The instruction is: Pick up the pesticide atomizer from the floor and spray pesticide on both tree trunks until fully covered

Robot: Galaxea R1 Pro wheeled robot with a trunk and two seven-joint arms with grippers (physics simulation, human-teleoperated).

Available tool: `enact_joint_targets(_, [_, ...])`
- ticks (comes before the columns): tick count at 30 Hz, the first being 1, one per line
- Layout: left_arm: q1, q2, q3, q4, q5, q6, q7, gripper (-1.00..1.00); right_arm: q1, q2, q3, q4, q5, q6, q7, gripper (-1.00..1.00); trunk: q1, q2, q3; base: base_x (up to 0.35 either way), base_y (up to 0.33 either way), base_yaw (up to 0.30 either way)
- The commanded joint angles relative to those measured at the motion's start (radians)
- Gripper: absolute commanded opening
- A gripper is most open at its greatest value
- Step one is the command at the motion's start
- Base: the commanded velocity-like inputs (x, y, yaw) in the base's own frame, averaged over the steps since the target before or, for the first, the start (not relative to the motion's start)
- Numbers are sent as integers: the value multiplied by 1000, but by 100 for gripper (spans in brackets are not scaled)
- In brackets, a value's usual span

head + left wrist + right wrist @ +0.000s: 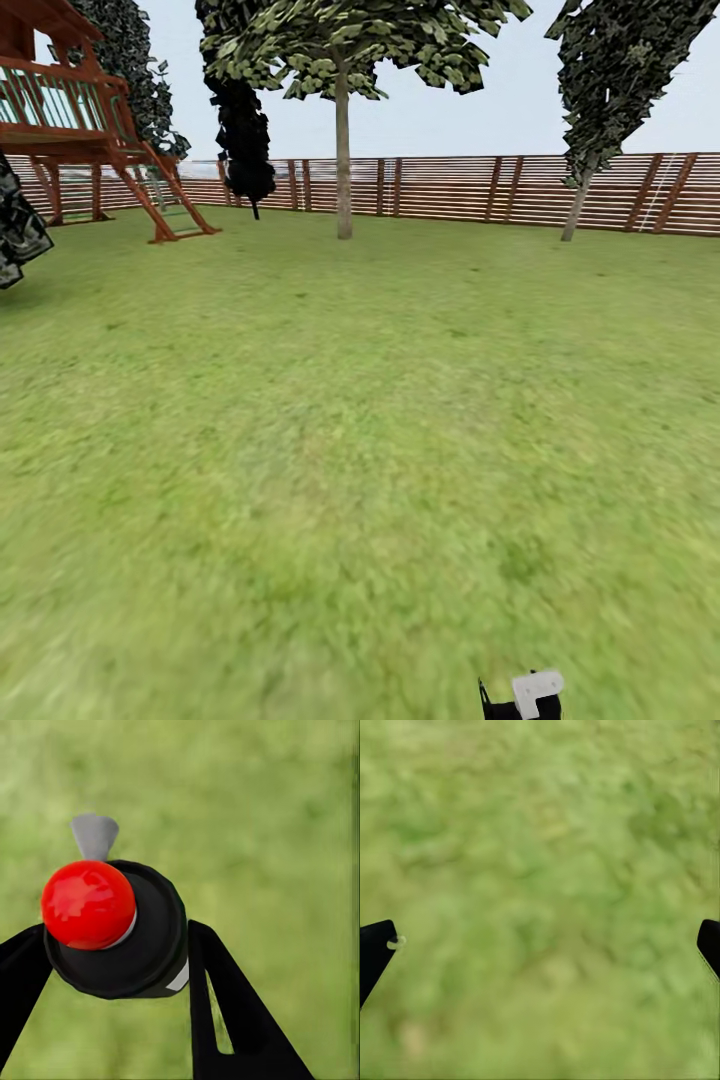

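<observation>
- Two risks stand out. First, the left gripper (112,945) pinches the black-capped pesticide atomizer with a red round button and grey nozzle (112,926) only at its cap, so a jolt while driving could make it slip onto the green lawn (360,420).
- The right gripper (544,945) hangs with fingers spread wide over grass, holding nothing, so it gives no support.
- Second, the tall pale-trunked tree with a mottled green crown (343,150) stands far ahead by the brown slatted wooden fence (480,187); spraying from here would likely miss its trunk.
- Steering left risks the red wooden play tower (90,130).
</observation>
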Motion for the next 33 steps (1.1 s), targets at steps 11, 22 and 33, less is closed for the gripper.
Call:
enact_joint_targets(11, [1, 4, 1, 0, 0, 0, 0, -100, 0, 0, 0, 0, 0, 0, 0, 100, 0, 0, 0, 340, 0, 0])
enact_joint_targets(22, [1, 9, 5, 0, 5, 0, 0, -100, 0, 0, 0, 0, 0, 0, 0, 100, 0, 0, 0, 340, 0, 0])
enact_joint_targets(33, [1, 11, 8, 0, 6, 1, 0, -100, 0, 0, 0, 0, 0, 0, 0, 100, 0, 0, 0, 340, 0, 0])
